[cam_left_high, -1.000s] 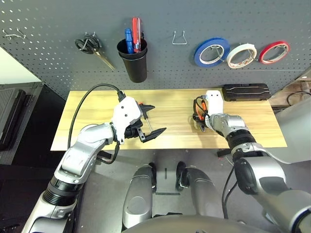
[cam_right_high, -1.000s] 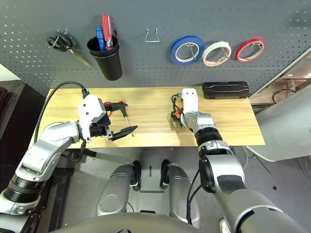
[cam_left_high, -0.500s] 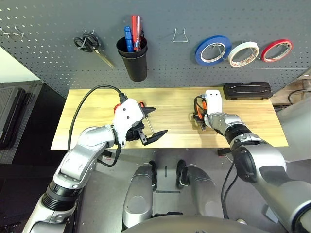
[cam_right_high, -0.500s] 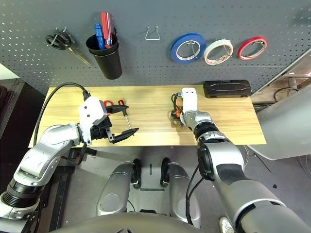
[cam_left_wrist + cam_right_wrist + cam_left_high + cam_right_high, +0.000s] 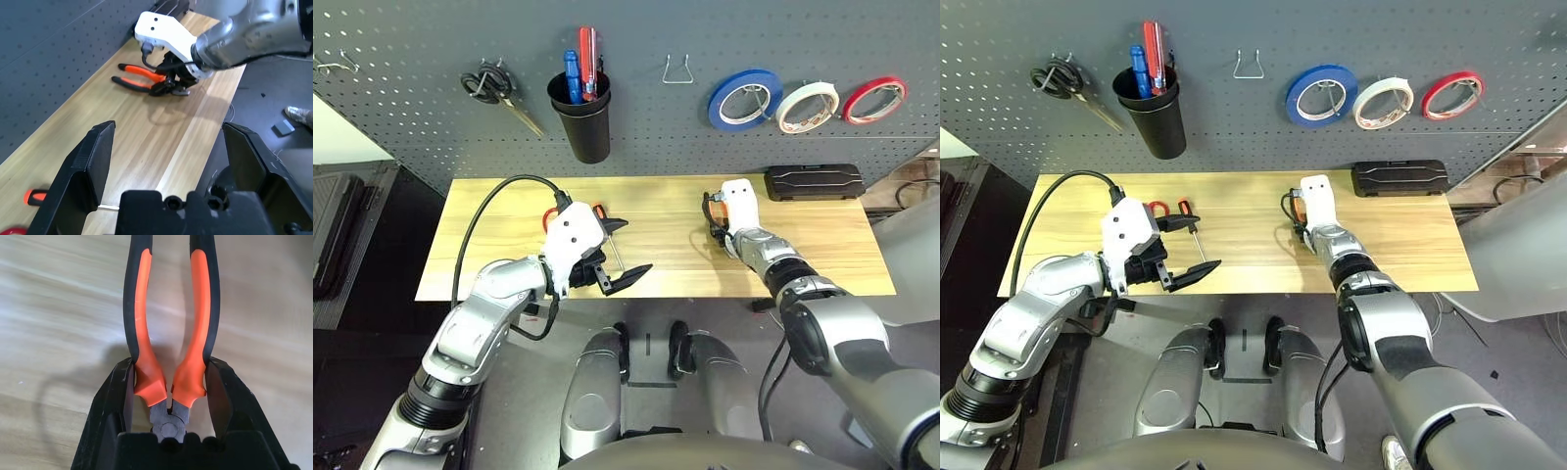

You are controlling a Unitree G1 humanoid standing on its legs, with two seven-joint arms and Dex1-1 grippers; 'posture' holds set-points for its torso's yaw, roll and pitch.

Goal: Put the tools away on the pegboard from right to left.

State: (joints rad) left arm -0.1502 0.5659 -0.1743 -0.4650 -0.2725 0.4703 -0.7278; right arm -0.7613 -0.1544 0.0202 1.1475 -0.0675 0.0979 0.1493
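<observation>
- Your right gripper [image 5: 168,396] is low on the worktop [image 5: 656,211], with its two fingers [image 5: 120,396] pressed against the handles of the pliers [image 5: 168,333], one at each side near the pivot; the pliers lie flat on the wood.
- Your left gripper [image 5: 617,255] hangs above the left half of the worktop, its fingers spread wide and holding nothing.
- The slim screwdriver [image 5: 1195,235] and the red-handled scissors [image 5: 1157,208] lie on the worktop just beside the left gripper.
- On the pegboard [image 5: 411,108] the white tape roll [image 5: 801,106] hangs between the blue tape roll [image 5: 741,100] and the red tape roll [image 5: 873,100].
- A black cup [image 5: 582,122] with tools and the black-handled scissors [image 5: 494,90] hang further left.
</observation>
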